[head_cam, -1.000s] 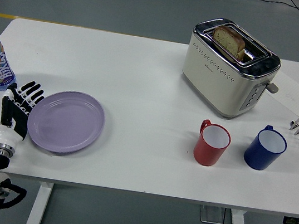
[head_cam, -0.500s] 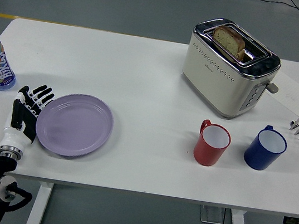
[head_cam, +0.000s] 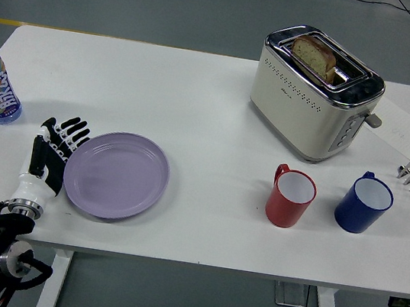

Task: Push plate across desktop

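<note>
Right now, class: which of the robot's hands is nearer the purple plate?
Left. The left hand sits against the left rim of the purple plate, fingers extended. The right hand is out of view.

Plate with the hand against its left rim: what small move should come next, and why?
Probably a further short push rightward. The left hand, fingers spread, sits flat against the purple plate, and bare table lies between it and the red mug.

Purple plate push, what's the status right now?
Left hand open, flat against round purple plate's left rim. Right hand unseen. Red mug stands ahead, well clear.
</note>
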Robot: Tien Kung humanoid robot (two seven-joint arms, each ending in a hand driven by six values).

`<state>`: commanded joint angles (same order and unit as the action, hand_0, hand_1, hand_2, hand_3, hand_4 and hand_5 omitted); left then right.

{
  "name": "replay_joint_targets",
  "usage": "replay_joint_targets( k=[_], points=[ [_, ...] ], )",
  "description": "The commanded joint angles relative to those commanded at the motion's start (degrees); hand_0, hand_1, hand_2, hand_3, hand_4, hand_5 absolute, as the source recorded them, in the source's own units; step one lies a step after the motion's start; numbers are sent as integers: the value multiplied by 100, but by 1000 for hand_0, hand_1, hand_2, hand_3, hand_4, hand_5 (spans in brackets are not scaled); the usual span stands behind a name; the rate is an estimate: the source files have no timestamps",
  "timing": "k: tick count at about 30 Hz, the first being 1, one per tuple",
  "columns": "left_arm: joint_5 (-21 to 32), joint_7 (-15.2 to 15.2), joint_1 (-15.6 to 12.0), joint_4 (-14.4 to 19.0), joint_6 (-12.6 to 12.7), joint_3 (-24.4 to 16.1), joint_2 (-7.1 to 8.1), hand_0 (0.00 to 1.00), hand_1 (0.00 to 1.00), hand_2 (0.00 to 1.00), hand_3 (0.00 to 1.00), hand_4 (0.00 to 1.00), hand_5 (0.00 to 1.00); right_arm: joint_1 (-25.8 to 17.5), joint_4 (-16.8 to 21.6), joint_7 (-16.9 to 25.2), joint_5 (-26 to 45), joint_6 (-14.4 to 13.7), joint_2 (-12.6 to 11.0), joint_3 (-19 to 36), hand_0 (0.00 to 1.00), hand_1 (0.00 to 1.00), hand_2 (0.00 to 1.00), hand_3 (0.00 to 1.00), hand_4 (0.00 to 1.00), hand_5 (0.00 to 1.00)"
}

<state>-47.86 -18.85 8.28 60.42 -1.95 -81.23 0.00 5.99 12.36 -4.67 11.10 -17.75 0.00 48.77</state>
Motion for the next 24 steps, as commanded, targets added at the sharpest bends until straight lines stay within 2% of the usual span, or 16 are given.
replay_joint_targets(
  k=[9, 24],
  points=[
    [29, -1, 70, 18, 29, 354, 0, 796, 772, 732, 628, 451, 998, 40, -3, 4, -8, 5, 0, 1, 568, 473, 615, 618, 391, 575],
    [70, -48, 115, 106, 79, 568, 0, 795, 772, 732, 628, 450, 998, 52, -5, 3, -34, 10, 0, 17, 567, 473, 615, 618, 390, 574]
  ],
)
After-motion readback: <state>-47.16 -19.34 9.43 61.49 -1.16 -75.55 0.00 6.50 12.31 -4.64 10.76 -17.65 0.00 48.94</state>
